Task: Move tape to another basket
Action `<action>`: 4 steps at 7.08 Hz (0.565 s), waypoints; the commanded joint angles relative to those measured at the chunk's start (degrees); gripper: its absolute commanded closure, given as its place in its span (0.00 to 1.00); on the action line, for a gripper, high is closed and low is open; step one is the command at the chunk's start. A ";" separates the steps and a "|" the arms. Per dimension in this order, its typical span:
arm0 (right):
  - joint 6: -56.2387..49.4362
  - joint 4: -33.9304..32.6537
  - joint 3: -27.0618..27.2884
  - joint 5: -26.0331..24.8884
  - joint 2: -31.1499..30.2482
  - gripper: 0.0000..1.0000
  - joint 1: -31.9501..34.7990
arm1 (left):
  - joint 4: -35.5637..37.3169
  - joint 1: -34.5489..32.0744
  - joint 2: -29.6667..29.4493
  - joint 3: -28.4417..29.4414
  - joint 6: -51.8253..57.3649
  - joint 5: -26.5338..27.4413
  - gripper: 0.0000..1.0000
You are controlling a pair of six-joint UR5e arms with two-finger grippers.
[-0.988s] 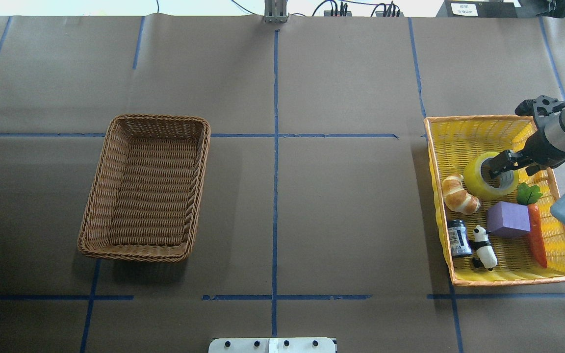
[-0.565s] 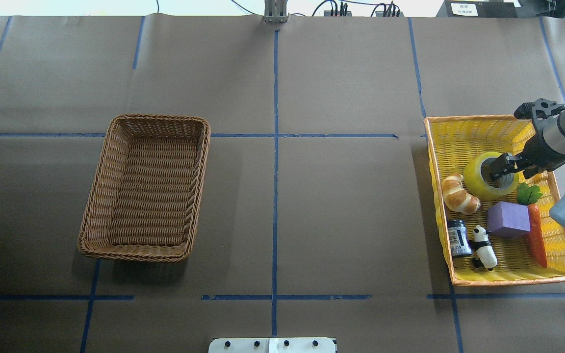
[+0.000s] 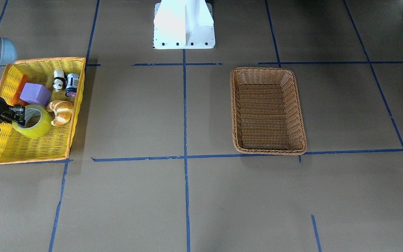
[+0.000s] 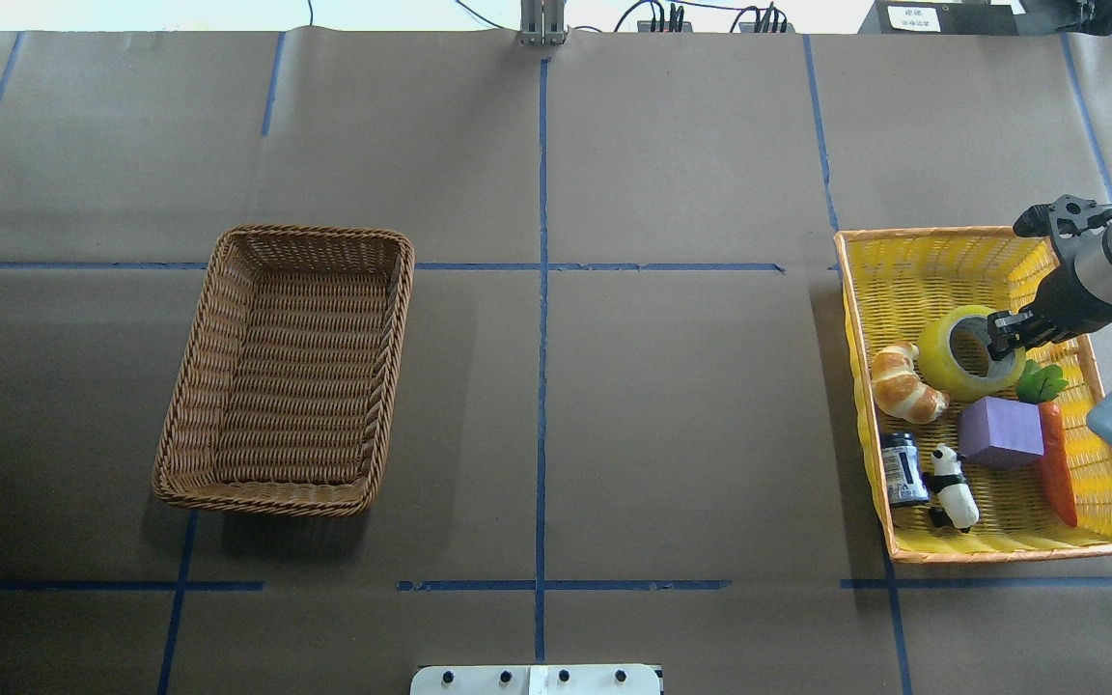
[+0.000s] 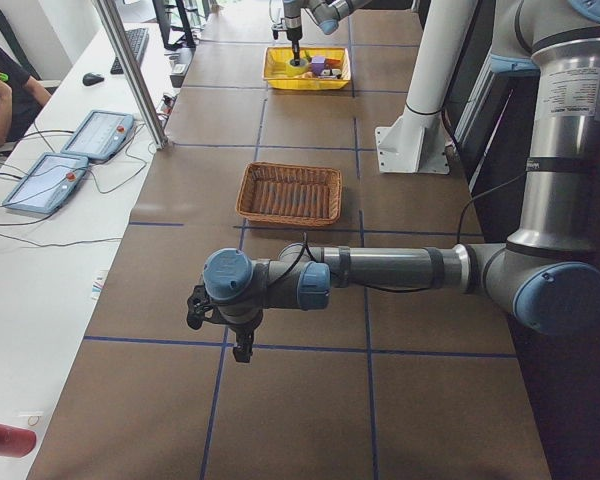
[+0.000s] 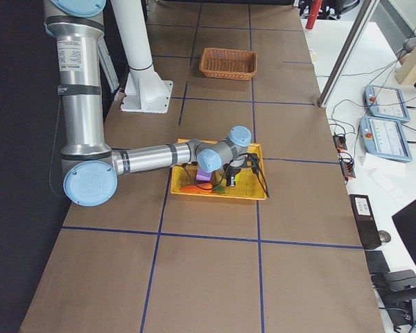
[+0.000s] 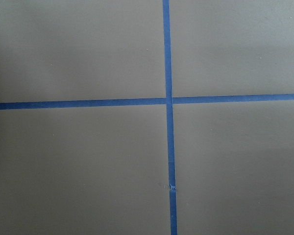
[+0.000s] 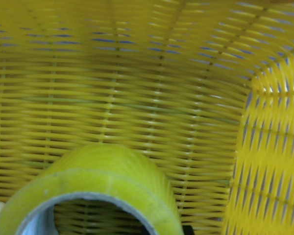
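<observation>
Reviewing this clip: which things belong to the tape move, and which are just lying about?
Job: translucent yellow packing tape roll, brown wicker basket, right gripper.
Lying about: toy croissant, purple block, orange toy carrot, panda figurine, small dark can, all in the yellow plastic-weave tray.

Right arm low, left stretched flat.
Right gripper [image 4: 1000,333] pinches the tape [image 4: 947,372] wall; left gripper [image 5: 242,350] points down, jaws unreadable.

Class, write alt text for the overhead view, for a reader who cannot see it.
The right gripper grips the tape in a yellow tray at right, beside a croissant, purple block, carrot, can and panda. A wicker basket sits left of centre.
</observation>
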 commanded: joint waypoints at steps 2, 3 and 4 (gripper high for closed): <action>0.51 -0.17 7.55 1.95 -2.58 1.00 4.91 | 0.09 0.00 0.09 -0.26 -0.09 -1.72 0.00; 0.51 -0.08 8.54 5.01 -2.41 1.00 8.24 | 0.09 0.00 0.09 -0.26 -0.09 -1.72 0.00; 0.60 -0.17 9.85 7.83 -1.54 1.00 10.01 | 0.00 0.00 0.09 -0.44 0.00 -1.64 0.00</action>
